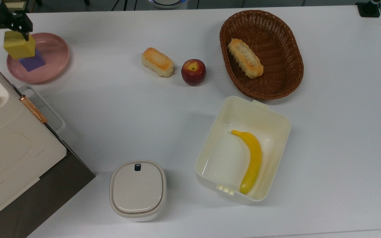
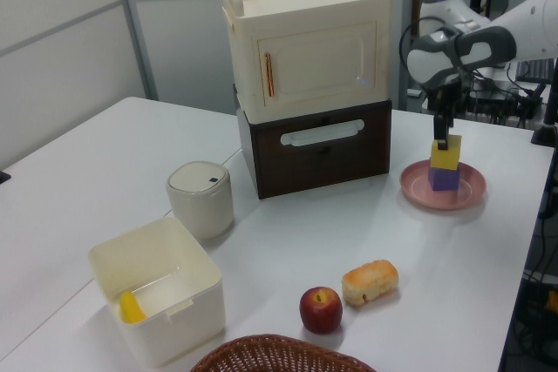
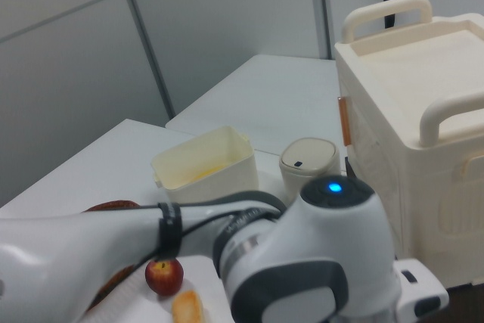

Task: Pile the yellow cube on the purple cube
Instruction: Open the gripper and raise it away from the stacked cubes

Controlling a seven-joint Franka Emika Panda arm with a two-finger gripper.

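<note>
Yellow cube (image 2: 445,154) stacked on purple cube (image 2: 444,179) in pink plate (image 2: 466,199) near tabletop's corner beside cabinet (image 2: 309,76). Gripper (image 2: 443,140) directly above, touching cube's top; fingers spread fully open.

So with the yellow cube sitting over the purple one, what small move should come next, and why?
Probably lift the gripper straight up. In the left view the yellow cube sits squarely on the purple cube in the pink plate, and the gripper is just above it, so a vertical retreat avoids nudging the stack.
</note>
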